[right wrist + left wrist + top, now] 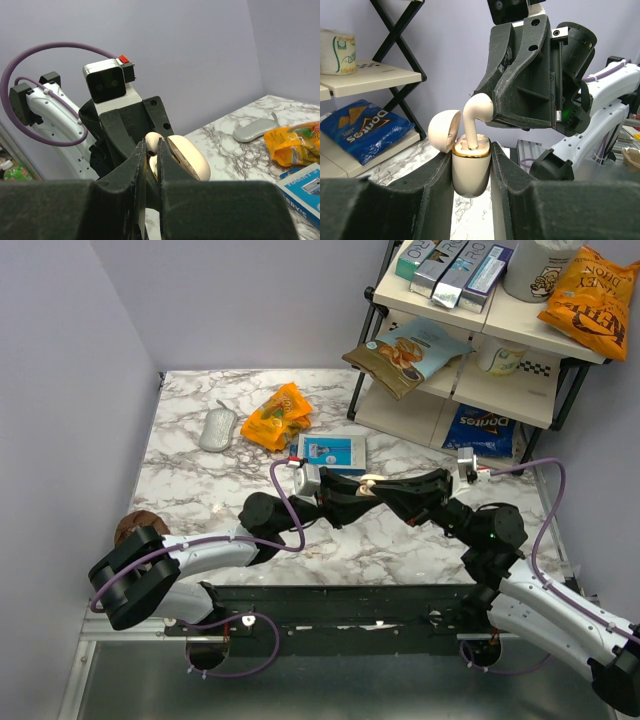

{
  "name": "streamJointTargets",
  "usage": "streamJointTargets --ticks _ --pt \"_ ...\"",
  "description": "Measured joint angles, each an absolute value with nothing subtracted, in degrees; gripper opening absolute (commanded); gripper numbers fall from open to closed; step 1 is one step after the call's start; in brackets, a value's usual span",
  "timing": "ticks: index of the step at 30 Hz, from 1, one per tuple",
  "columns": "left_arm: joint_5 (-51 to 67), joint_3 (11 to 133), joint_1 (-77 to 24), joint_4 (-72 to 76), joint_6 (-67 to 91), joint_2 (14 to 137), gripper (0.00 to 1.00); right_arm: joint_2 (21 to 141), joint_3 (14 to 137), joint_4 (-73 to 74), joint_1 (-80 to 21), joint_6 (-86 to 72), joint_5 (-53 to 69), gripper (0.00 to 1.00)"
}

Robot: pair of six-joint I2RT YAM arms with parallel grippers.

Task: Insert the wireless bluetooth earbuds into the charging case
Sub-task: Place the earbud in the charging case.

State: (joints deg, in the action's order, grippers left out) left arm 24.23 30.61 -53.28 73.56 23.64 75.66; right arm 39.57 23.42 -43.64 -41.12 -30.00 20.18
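Observation:
In the left wrist view the charging case (470, 172) stands upright between my left gripper's fingers (440, 190), cream-white with a gold rim and its lid (444, 131) hinged open to the left. My left gripper (471, 161) is shut on the case, holding it above the marble table. One earbud (477, 109) stands over the case with its stem down in a slot. My right gripper (152, 150) is shut on that earbud's head (153, 141). From above, both grippers (352, 490) (388, 490) meet at mid-table around the case (369, 480).
A grey mouse (218, 428), an orange snack bag (277, 416) and a blue-and-white box (331, 452) lie behind the grippers. A shelf rack (480, 360) with snacks and a Doritos bag (480, 430) stands at the back right. A brown lump (135, 523) sits at the left edge.

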Motion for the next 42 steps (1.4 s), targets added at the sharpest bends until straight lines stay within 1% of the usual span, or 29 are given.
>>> streamJointTargets --ticks 15,16,19,24,28,30,31,35,37,38,42 --pt "24.2 31.0 -53.4 73.6 23.7 75.8 0.0 40.0 22.9 -45.1 -41.1 -30.7 18.9 0.01" --pt "24.2 31.1 -53.4 73.6 23.7 75.9 0.0 40.1 22.9 -45.3 -41.1 -30.7 18.9 0.05" --pt "24.2 31.2 -53.4 73.6 23.7 75.9 0.0 39.8 22.8 -45.3 -41.1 -30.5 18.9 0.11" --pt "24.1 31.2 -53.4 73.6 23.6 75.9 0.0 38.8 22.6 -44.0 -41.1 -29.9 19.0 0.16" --pt "24.1 31.4 -53.4 73.6 23.6 75.9 0.0 38.4 22.6 -43.1 -41.1 -29.3 19.3 0.22" --pt "24.0 31.4 -53.4 73.6 23.6 75.9 0.0 38.3 22.6 -42.5 -41.1 -28.9 19.4 0.28" --pt "24.0 31.4 -53.4 73.6 23.6 75.9 0.0 38.2 22.7 -42.1 -41.1 -28.8 19.5 0.32" --pt "23.8 31.4 -53.4 73.6 23.6 75.9 0.0 38.2 23.2 -40.5 -41.1 -28.2 19.6 0.4" --pt "23.9 31.4 -53.5 73.6 23.6 75.9 0.0 38.2 23.6 -39.7 -41.1 -27.9 19.6 0.42" --pt "23.9 31.4 -53.5 73.6 23.6 75.9 0.0 38.2 23.8 -39.3 -41.1 -27.8 19.6 0.45" --pt "23.8 31.4 -53.4 73.6 23.6 75.9 0.0 38.1 24.8 -37.4 -41.1 -27.5 19.4 0.5"
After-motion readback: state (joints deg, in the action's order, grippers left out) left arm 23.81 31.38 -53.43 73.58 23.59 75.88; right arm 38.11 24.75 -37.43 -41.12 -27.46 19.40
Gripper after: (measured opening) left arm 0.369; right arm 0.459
